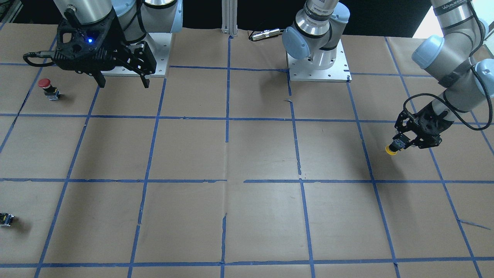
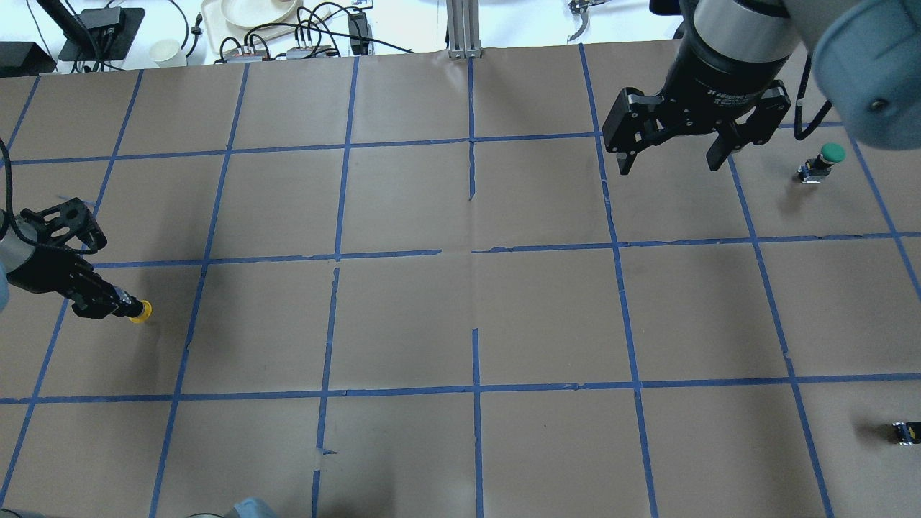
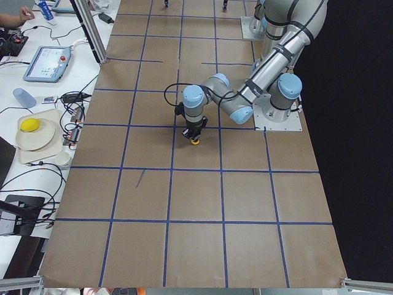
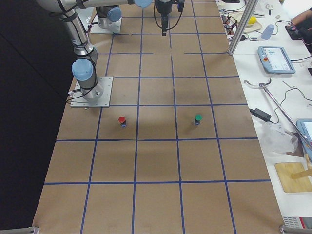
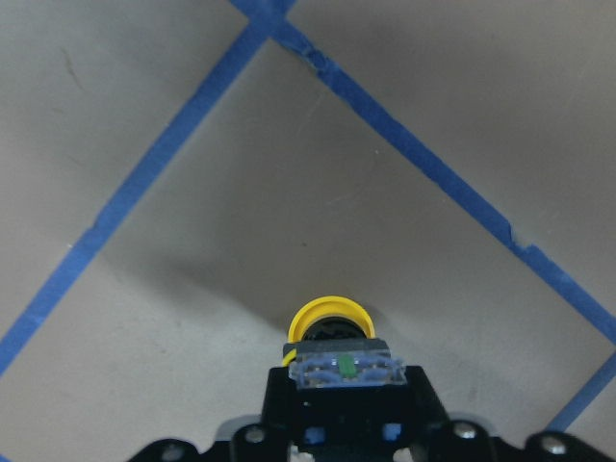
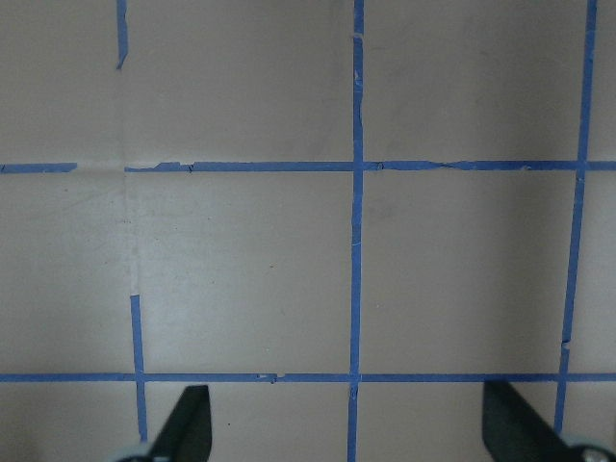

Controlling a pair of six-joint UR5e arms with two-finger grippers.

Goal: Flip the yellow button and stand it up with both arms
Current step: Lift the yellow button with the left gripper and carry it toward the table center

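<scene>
The yellow button (image 1: 392,150) is held in my left gripper (image 1: 402,143), which is shut on its black and grey body. The yellow cap (image 2: 142,311) points away from the fingers, down towards the paper-covered table, several centimetres above its surface. The left wrist view shows the cap (image 5: 330,318) beyond the clear-topped body (image 5: 344,369). It also shows in the exterior left view (image 3: 194,141). My right gripper (image 1: 121,82) is open and empty, high above the table on the other side (image 2: 673,162). Its fingertips (image 6: 188,428) show over bare paper.
A red-capped button (image 1: 45,85) stands near the right arm's base. A green-capped button (image 2: 827,157) stands beside the right gripper. Its body shows, cut off, at the front view's edge. Blue tape lines grid the brown paper. Operators' clutter lies beyond the far edge (image 2: 245,21).
</scene>
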